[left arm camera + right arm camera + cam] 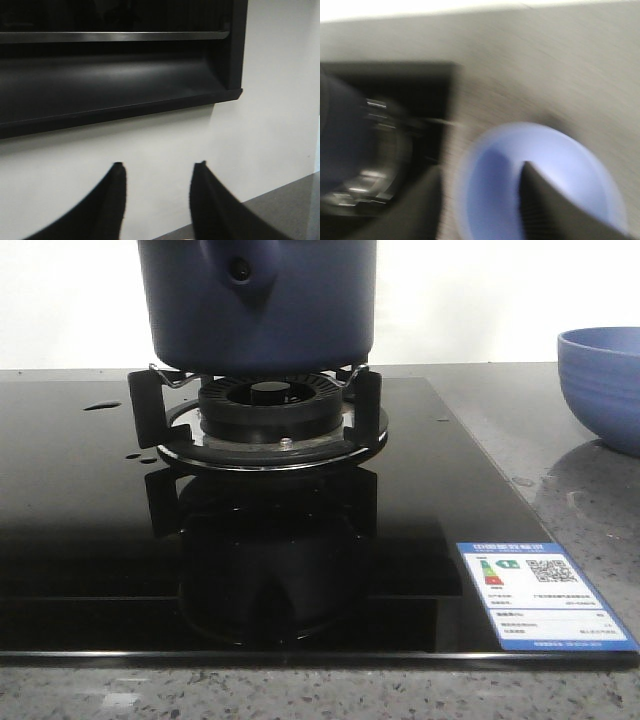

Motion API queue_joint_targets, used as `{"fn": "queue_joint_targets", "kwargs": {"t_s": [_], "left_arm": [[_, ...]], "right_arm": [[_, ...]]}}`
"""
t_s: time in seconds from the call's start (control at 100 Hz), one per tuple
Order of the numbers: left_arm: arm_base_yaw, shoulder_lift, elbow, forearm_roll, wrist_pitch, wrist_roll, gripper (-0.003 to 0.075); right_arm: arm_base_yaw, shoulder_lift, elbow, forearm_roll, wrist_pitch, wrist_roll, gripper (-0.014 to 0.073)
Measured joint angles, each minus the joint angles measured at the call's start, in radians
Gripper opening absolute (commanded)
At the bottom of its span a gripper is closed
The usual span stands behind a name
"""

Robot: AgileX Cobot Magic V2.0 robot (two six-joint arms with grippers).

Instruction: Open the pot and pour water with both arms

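Observation:
The dark navy pot [260, 305] stands on the burner's pan support [150, 400], its knob with the dark hole facing me; its top is cut off by the frame. Small water drops [100, 406] lie on the black glass at the far left. Neither gripper shows in the front view. My left gripper [159, 166] is open and empty, facing a white wall. My right gripper [480, 169] is open and empty, above the near rim of the light-blue bowl [550, 170]; this view is blurred. The pot [337, 135] shows there as a dark blur beside the bowl.
The light-blue bowl [605, 385] stands on the grey speckled counter [520, 430] right of the black glass cooktop [90, 540]. A printed label [540, 595] sits on the cooktop's front right corner. A dark hood-like shelf [115, 80] hangs on the wall before the left gripper.

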Motion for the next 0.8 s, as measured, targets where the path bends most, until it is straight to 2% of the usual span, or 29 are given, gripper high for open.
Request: {"fn": "queue_joint_targets", "kwargs": {"t_s": [0.05,0.16,0.33,0.41,0.51,0.66,0.8], "left_arm": [[0.041,-0.028,0.000,0.004,0.069,0.000,-0.0019],[0.143,-0.101,0.029,0.007,0.173,0.000,-0.0019],[0.250,-0.257,0.191,-0.033,0.183,0.000,-0.0019],[0.272,-0.361,0.304,-0.045,0.154,0.000,-0.0019],[0.277,-0.489,0.462,-0.067,0.112,0.000,-0.0019],[0.277,-0.673,0.681,-0.115,0.075,0.000,-0.0019],[0.277,-0.830,0.806,-0.138,0.069,0.000,-0.0019]], "right_arm": [[0.000,-0.017,0.026,0.099,-0.028,-0.078,-0.0072],[0.000,-0.074,0.123,0.306,-0.106,-0.280,-0.0055],[0.000,-0.253,0.363,0.533,-0.271,-0.570,-0.0055],[0.000,-0.361,0.503,0.582,-0.346,-0.661,-0.0055],[0.000,-0.521,0.665,0.604,-0.416,-0.716,-0.0055],[0.000,-0.743,0.894,0.612,-0.486,-0.740,-0.0055],[0.000,-0.914,1.045,0.612,-0.522,-0.743,-0.0055]]}}
